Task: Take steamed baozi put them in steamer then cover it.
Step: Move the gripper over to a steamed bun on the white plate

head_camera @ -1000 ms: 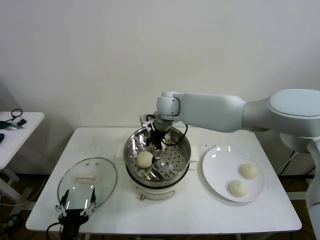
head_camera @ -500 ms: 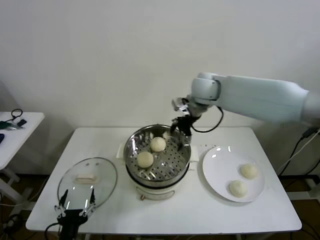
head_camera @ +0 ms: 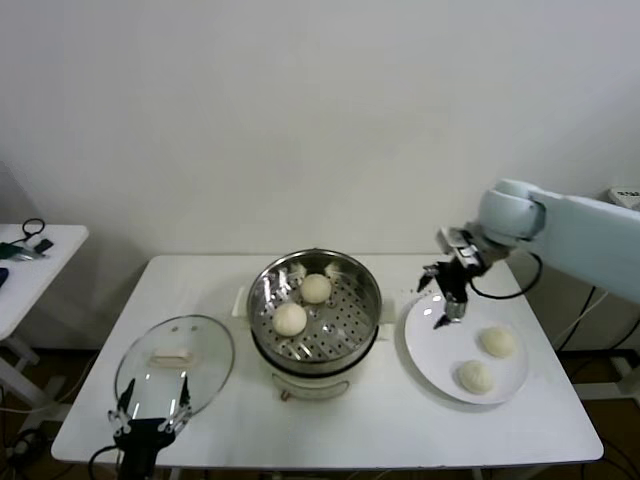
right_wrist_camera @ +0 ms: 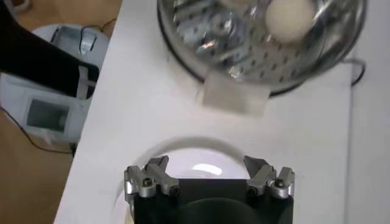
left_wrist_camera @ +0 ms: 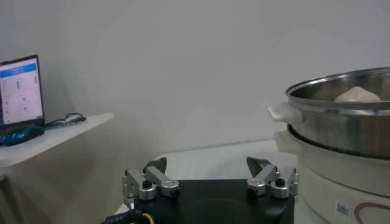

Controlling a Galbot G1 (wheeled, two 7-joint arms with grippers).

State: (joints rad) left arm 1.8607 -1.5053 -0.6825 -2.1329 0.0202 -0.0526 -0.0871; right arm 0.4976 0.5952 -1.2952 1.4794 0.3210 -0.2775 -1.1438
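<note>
Two baozi point(head_camera: 316, 288) point(head_camera: 290, 318) lie on the perforated tray of the steel steamer point(head_camera: 365, 285) at the table's middle. Two more baozi point(head_camera: 498, 342) point(head_camera: 475, 376) lie on the white plate point(head_camera: 435, 345) to the right. My right gripper point(head_camera: 444, 305) is open and empty, above the plate's far-left part, between the steamer and the buns. In the right wrist view it point(right_wrist_camera: 207, 165) hangs over the plate point(right_wrist_camera: 183, 152), with the steamer point(right_wrist_camera: 231, 55) and one baozi point(right_wrist_camera: 289, 18) beyond. The glass cover point(head_camera: 175, 362) lies flat at the front left. My left gripper point(head_camera: 152, 410) is open, parked at the cover's front edge.
A small side table point(head_camera: 30, 265) with cables stands to the left. In the left wrist view the steamer point(left_wrist_camera: 341, 122) stands close on one side and a screen point(left_wrist_camera: 21, 91) sits on the side table. The wall is right behind the table.
My right gripper left the steamer, leaving a second baozi on the tray, and swung right and down to hang over the plate. The left arm has not moved.
</note>
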